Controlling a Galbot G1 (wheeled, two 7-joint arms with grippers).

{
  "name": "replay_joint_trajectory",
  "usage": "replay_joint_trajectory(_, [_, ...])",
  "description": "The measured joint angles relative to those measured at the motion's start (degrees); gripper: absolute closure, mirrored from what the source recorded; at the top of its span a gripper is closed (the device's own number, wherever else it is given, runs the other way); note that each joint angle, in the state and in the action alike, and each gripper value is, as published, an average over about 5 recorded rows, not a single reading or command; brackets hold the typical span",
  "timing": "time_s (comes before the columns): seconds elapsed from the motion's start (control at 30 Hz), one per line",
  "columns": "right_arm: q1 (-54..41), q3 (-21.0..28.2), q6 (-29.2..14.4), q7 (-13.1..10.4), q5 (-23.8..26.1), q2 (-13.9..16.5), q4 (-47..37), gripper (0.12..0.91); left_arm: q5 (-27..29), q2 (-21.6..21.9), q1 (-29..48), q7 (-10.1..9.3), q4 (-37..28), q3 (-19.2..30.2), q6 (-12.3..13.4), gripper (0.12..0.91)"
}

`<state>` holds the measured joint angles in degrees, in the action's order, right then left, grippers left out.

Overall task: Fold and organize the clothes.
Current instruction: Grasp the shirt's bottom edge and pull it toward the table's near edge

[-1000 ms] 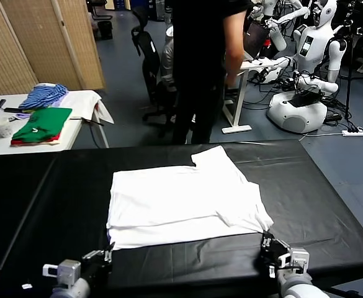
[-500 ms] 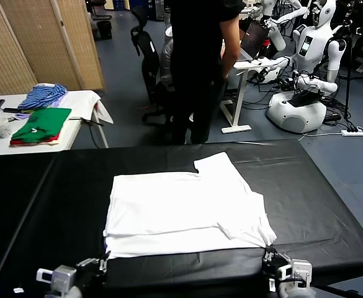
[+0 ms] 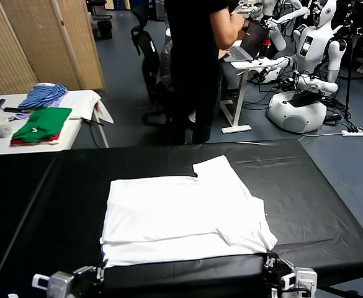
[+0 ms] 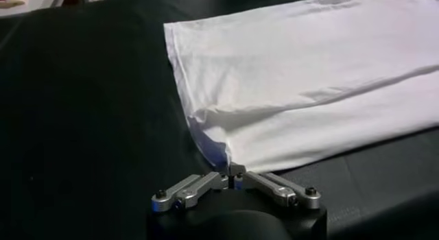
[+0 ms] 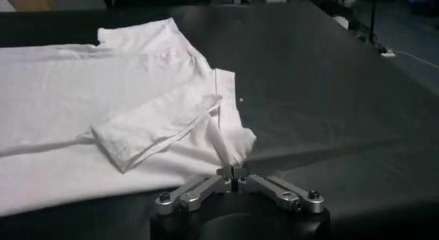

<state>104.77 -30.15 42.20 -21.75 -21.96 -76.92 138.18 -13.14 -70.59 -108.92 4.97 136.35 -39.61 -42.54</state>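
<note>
The white T-shirt (image 3: 181,214) lies partly folded on the black table, plain side up, one sleeve pointing to the far side. My left gripper (image 3: 98,272) is at the near left corner of the shirt, shut on the shirt's corner (image 4: 218,156). My right gripper (image 3: 270,264) is at the near right corner, shut on the shirt's corner (image 5: 232,149). Both corners are lifted slightly off the table. In the left wrist view the gripper (image 4: 233,174) pinches the cloth; in the right wrist view the gripper (image 5: 233,173) does the same.
The black table (image 3: 318,198) runs left to right with its near edge under my grippers. A side table (image 3: 76,105) at far left holds a folded green garment (image 3: 43,124) and a blue striped garment (image 3: 43,95). A person in black (image 3: 197,62) stands behind the table; other robots stand at far right.
Both grippers have pulled back toward the near edge of the table, dragging the T-shirt's near edge with them. The person behind has turned toward the laptop.
</note>
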Motion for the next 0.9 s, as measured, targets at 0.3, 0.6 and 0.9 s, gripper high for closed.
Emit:
replay_joint_trajectory(0.3, [0.0,-0.7,0.0,-0.1,0.0,0.2,0.4,0.883,0.4,0.1,-0.1,0.03,0.2,-0.3,0.2,0.883])
replay_joint_trajectory(0.6, [0.8,-0.7,0.0,-0.2,0.0,0.2,0.6,0.883,0.7,0.3,-0.3,0.07,0.4,-0.5,0.3,0.883])
replay_joint_trajectory(0.9, [1.5,-0.9,0.0,-0.4,0.3,0.2,1.0,0.752,1.0,0.4,-0.8,0.38,1.1,-0.6,0.3,0.883])
